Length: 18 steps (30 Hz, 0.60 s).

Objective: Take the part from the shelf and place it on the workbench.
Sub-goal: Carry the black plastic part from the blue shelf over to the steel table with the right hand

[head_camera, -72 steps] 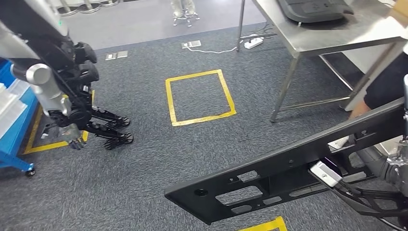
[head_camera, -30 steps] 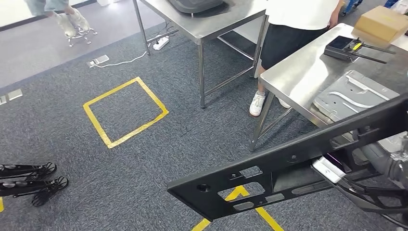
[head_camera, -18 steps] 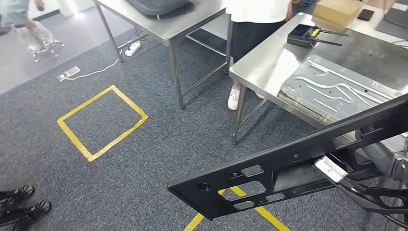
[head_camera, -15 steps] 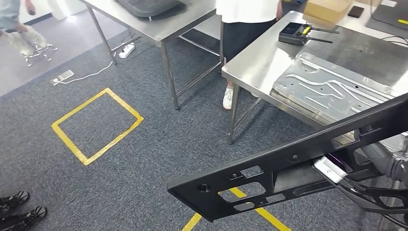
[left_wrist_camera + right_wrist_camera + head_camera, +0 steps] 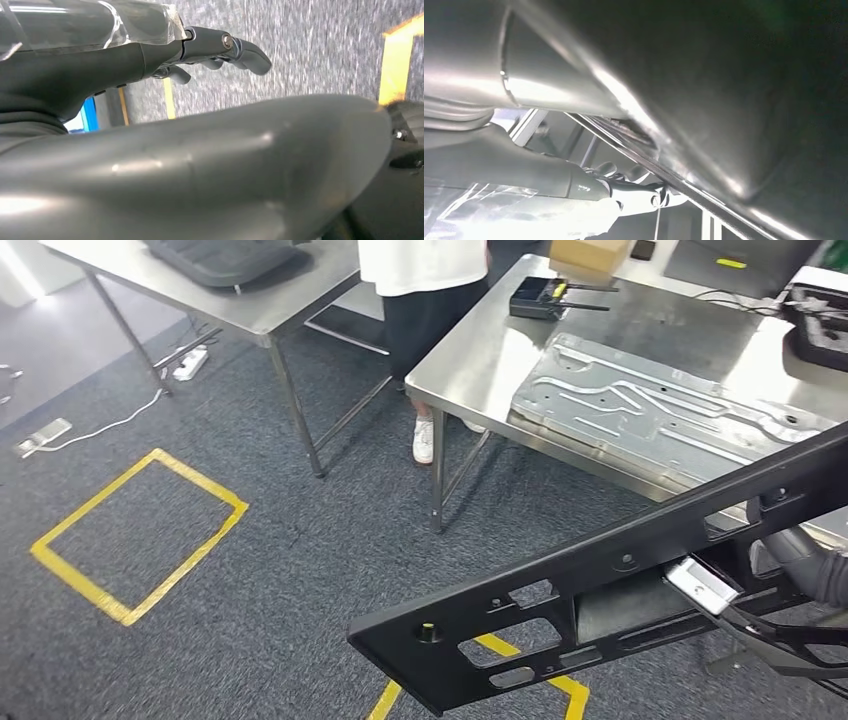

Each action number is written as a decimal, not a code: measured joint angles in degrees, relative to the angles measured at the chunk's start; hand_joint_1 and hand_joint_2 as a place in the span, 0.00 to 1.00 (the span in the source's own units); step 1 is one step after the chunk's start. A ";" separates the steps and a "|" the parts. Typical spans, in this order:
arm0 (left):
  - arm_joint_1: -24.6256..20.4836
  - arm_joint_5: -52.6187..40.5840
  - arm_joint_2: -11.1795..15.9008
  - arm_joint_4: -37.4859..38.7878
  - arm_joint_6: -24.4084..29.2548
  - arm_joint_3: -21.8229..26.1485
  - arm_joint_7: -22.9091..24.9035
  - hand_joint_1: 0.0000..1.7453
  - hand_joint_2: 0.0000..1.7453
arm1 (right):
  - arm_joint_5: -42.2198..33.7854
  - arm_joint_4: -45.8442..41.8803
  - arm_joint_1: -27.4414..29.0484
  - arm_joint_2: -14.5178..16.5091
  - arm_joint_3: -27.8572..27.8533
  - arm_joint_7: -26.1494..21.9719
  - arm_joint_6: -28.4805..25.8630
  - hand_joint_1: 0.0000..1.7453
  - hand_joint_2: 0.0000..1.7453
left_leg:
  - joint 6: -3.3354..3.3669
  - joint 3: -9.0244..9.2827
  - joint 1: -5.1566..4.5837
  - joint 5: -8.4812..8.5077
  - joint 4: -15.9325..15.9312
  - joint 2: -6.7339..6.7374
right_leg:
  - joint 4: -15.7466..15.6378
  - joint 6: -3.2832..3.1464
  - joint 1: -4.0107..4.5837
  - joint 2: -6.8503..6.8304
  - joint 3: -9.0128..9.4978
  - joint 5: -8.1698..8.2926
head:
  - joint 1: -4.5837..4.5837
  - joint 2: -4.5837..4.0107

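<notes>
Below the left wrist camera, the left hand hangs over grey carpet with its fingers slightly curled and apart, holding nothing.

Across the lower half of the head view, the part, a long black frame pierced with slots and holes, runs from a free end at lower centre up to the right edge of the picture. It is carried clear of the floor and has not yet reached the workbench, whose near-left corner lies above and beyond the part's free end. A pressed metal panel already occupies the workbench's near edge.

At the right end, the right hand sits under the part near its upper end; its grip is judged closed on the frame, though the fingers are largely hidden.

Handling judgement:
1. Rigid and moderately heavy; no sag is visible.
2. Held near 1 end, the long free end will lever and swing.
3. Smooth finish may slip; the slot edges offer the firmest hold.
</notes>
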 joint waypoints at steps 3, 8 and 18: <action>0.09 0.02 -0.19 0.00 0.45 -0.22 0.17 0.00 0.00 | -0.38 0.01 0.51 -0.68 -1.14 0.14 -0.10 0.00 0.00 | 0.35 -0.36 0.15 0.25 -0.14 2.26 | 11.45 0.54 0.40 -4.21 -4.72 -6.26 | 0.05 0.00; 0.10 0.07 -0.58 0.00 0.43 -0.36 1.10 0.00 0.00 | 0.07 0.01 1.41 -0.99 -2.41 0.39 -0.70 0.00 0.00 | 0.16 -0.31 0.47 0.13 -0.06 5.81 | 5.38 1.49 0.00 -6.86 0.11 -2.28 | 0.08 0.00; -0.11 3.56 -0.51 0.00 0.36 -0.27 -0.22 0.00 0.00 | 5.58 0.00 -3.20 -0.64 -0.32 -0.36 -0.93 0.00 0.00 | -2.05 -5.62 0.43 -7.24 12.55 3.18 | -3.19 -1.61 0.19 -6.60 3.00 1.00 | 0.00 0.00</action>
